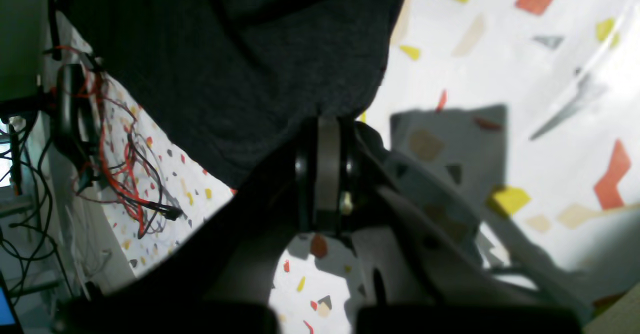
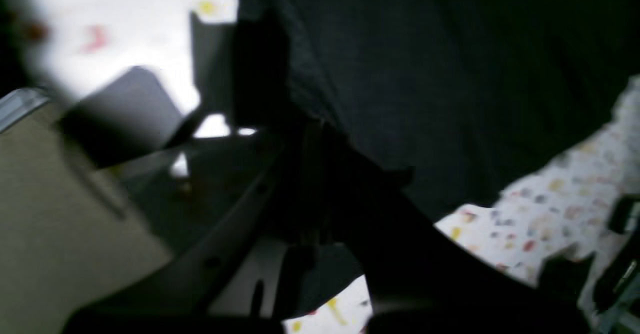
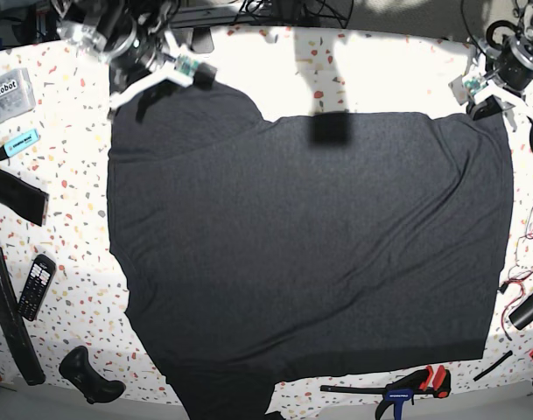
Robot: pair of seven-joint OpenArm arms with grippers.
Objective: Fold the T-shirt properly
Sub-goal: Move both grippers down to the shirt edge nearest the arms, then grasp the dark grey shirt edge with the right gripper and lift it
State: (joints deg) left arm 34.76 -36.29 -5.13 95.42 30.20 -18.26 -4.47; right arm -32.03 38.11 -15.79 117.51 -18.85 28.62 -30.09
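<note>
Speckled tabletop: both grippers, left and right, clamp T-shirt corners, likely for folding.

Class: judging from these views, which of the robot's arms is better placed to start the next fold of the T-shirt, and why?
Neither clearly: both look equally placed. The left gripper and the right gripper each have shut jaws pinching a far corner of the T-shirt, so a joint two-arm fold seems likeliest.

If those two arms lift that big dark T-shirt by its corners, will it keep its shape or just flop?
The T-shirt will probably flop: it lies in soft ripples and sags where the left gripper pinches its edge. It looks thin, so likely light for its size. Pushed, it would probably bunch up rather than slide.
</note>
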